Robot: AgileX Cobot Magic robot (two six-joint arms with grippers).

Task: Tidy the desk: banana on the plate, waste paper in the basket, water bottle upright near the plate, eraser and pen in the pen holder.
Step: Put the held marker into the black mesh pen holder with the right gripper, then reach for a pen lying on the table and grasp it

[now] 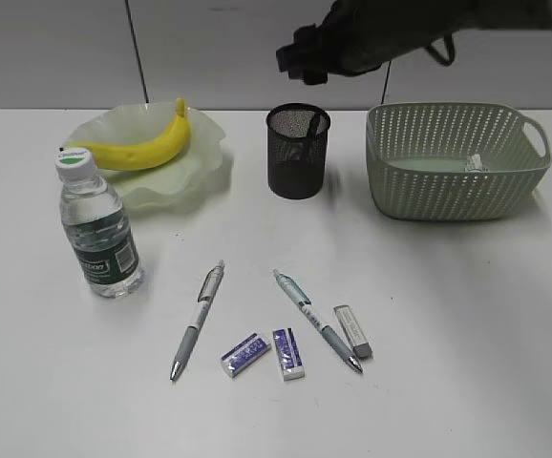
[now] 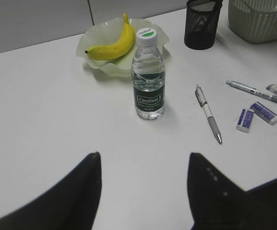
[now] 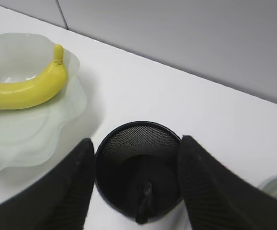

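While the right hand (image 3: 134, 182) hangs spread and empty, the pen holder (image 3: 138, 167) sits directly below; a pen (image 3: 145, 201) stands inside.

Yellow banana (image 1: 140, 148) on green plate (image 1: 204, 172) (bottle (image 1: 99, 229) upright nearby)

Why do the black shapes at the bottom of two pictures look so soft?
Left wrist view: the left gripper sits too near the lens, so it blurs; the water bottle is sharp. Right wrist view: the right gripper blurs likewise above the pen holder.
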